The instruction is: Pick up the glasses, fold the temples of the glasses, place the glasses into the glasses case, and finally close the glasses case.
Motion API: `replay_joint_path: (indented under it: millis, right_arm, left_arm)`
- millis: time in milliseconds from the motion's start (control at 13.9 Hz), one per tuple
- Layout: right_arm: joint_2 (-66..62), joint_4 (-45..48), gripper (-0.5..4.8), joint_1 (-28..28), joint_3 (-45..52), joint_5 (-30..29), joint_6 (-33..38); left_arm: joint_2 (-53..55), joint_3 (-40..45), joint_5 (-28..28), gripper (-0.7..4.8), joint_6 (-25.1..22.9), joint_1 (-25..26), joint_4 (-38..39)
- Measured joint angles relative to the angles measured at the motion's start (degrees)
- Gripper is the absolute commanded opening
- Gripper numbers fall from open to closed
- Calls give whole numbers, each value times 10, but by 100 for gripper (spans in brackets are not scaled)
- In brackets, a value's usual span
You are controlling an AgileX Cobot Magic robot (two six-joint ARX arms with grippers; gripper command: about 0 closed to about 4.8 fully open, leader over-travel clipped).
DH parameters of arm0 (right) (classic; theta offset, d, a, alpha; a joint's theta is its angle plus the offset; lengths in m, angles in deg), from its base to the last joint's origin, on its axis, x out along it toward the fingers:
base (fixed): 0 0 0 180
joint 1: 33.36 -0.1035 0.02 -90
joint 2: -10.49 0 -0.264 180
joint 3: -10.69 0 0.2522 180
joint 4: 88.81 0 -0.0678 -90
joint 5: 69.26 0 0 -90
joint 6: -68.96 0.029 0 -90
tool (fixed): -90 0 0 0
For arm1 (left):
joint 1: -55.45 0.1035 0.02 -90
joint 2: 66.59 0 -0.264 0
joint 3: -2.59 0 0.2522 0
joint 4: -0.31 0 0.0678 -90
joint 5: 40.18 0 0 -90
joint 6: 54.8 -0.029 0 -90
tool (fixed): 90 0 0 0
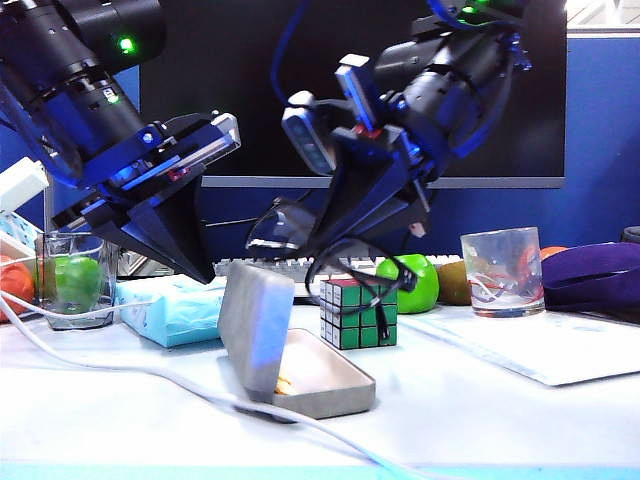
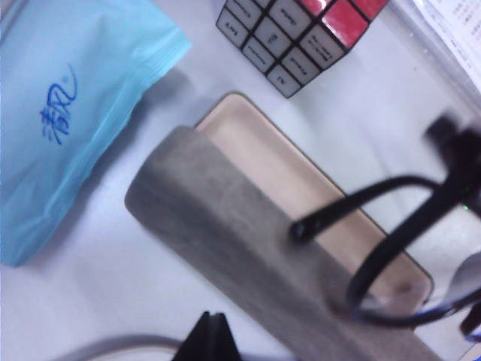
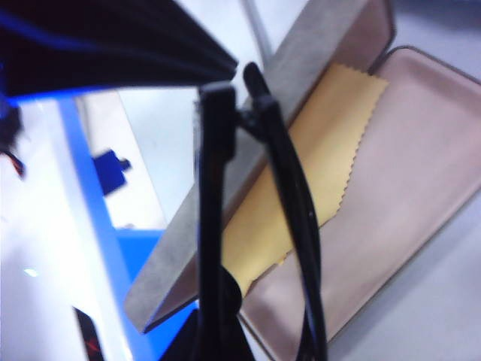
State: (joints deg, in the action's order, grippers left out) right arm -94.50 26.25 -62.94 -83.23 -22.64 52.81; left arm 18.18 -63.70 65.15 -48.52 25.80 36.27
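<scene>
The glasses (image 1: 330,250) are held in the clamped right gripper (image 1: 318,243) above the open glasses case (image 1: 290,355); one lens is blurred and the temples (image 1: 380,285) are only partly made out. The left gripper (image 1: 205,272), fingertips pressed together and holding nothing, is seen just behind the raised lid, beside the tissue pack (image 1: 170,308).

Right tool (image 3: 218,331) tips cut off; glasses (image 2: 406,248) blurred.

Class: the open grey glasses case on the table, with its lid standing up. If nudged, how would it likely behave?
The case looks rigid, so it would probably slide whole rather than bend. Its raised lid may swing shut or tip it backward. It probably weighs little: only a cloth lies inside.
</scene>
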Motion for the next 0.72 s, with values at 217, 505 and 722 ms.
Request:
replay_joint_path:
  millis: [217,505,722]
  right_arm:
    - [-4,19,-5,8,0,-9,96]
    - [-38,45,-5,8,0,-12,231]
    - [-59,71,-5,8,0,-12,250]
  left_arm:
    - [0,0,0,-3,0,0,1]
    - [0,0,0,-2,0,0,7]
    - [0,0,0,-2,0,0,11]
